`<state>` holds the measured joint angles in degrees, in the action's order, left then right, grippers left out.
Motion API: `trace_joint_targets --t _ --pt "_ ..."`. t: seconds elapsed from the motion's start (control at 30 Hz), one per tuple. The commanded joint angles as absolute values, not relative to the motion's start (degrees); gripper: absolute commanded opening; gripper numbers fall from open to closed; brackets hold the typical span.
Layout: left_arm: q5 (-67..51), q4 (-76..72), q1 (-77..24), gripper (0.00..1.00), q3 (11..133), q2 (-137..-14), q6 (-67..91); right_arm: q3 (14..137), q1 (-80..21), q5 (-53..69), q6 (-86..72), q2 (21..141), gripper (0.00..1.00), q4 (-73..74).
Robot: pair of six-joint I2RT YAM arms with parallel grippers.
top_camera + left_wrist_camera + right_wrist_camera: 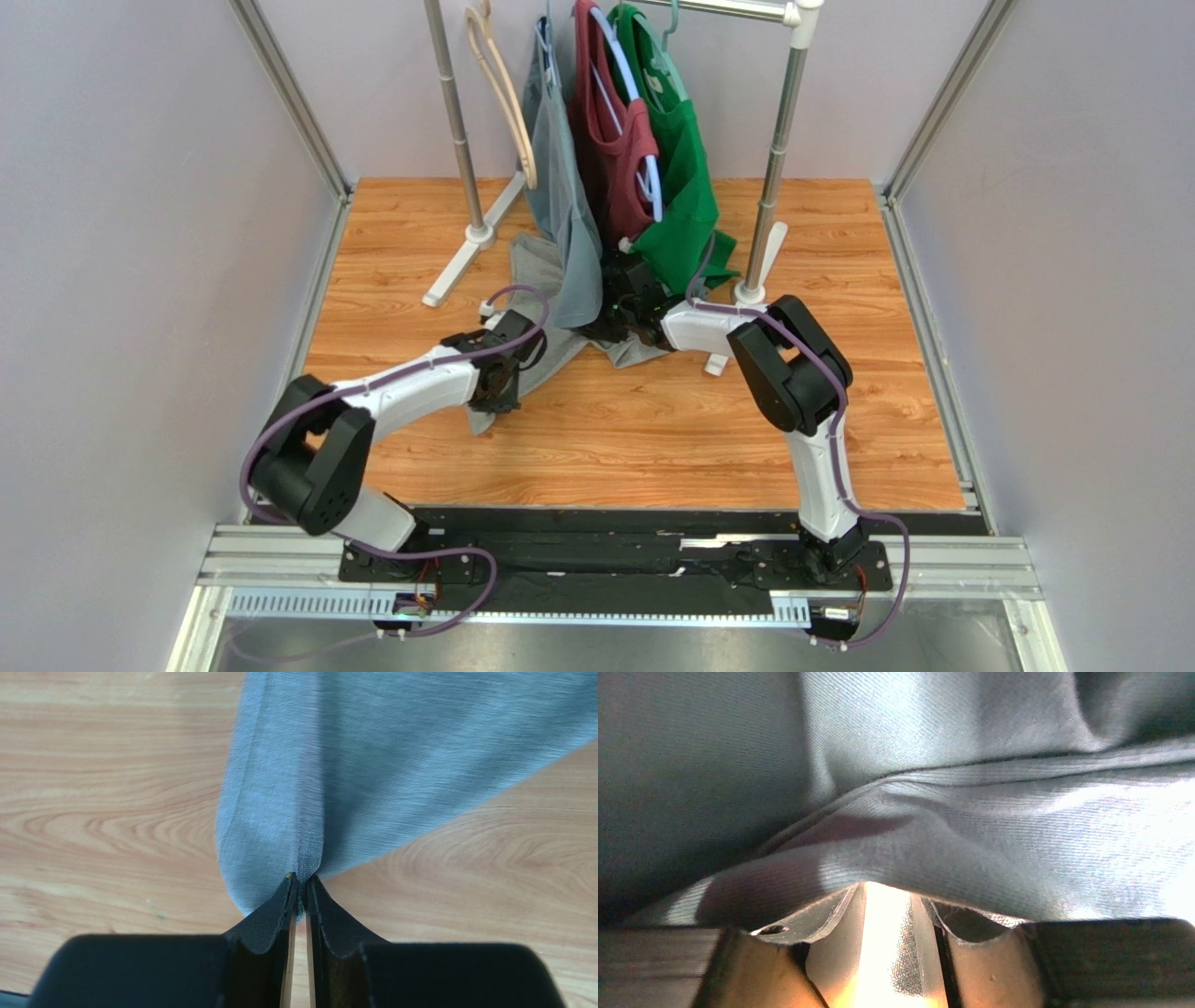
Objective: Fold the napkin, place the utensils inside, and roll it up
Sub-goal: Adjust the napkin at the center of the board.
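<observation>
A grey cloth [558,297], which I take for the napkin, lies rumpled on the wooden table between my two grippers. Its far side runs up against the grey shirt [558,133] hanging above, and I cannot see where one ends. My left gripper [494,395] is shut on a corner of the cloth. In the left wrist view its jaws [302,879] pinch the cloth [365,763] at a seam, low over the wood. My right gripper [629,303] is pressed into the cloth's right side. In the right wrist view the cloth [948,826] covers its tips [885,890]. No fork is in view.
A clothes rack stands at the back on two poles [456,126] [776,154] with white feet [453,270]. It carries a bare wooden hanger [502,84], a dark red shirt [617,133] and a green shirt [680,168]. Grey walls close in both sides.
</observation>
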<state>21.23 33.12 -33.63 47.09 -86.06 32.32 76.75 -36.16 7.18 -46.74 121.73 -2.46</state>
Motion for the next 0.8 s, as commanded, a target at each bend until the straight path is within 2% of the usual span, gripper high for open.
trace_joint_targets --t 0.0,0.37,0.57,0.77 --pt "19.09 36.21 -28.05 0.16 44.22 -80.34 33.22 74.09 -34.8 2.2 -45.35 123.05 0.37 6.94" --pt "19.6 39.63 -23.21 0.27 42.54 -77.25 36.29 74.09 -34.45 2.37 -45.35 123.31 0.37 7.21" --pt "20.56 40.69 -22.59 0.37 41.05 -73.4 37.7 74.18 -34.45 2.64 -45.26 123.22 0.37 7.29" --pt "21.62 42.1 -22.67 0.38 40.43 -69.54 38.5 74.18 -34.45 2.9 -45.26 123.13 0.37 7.12"
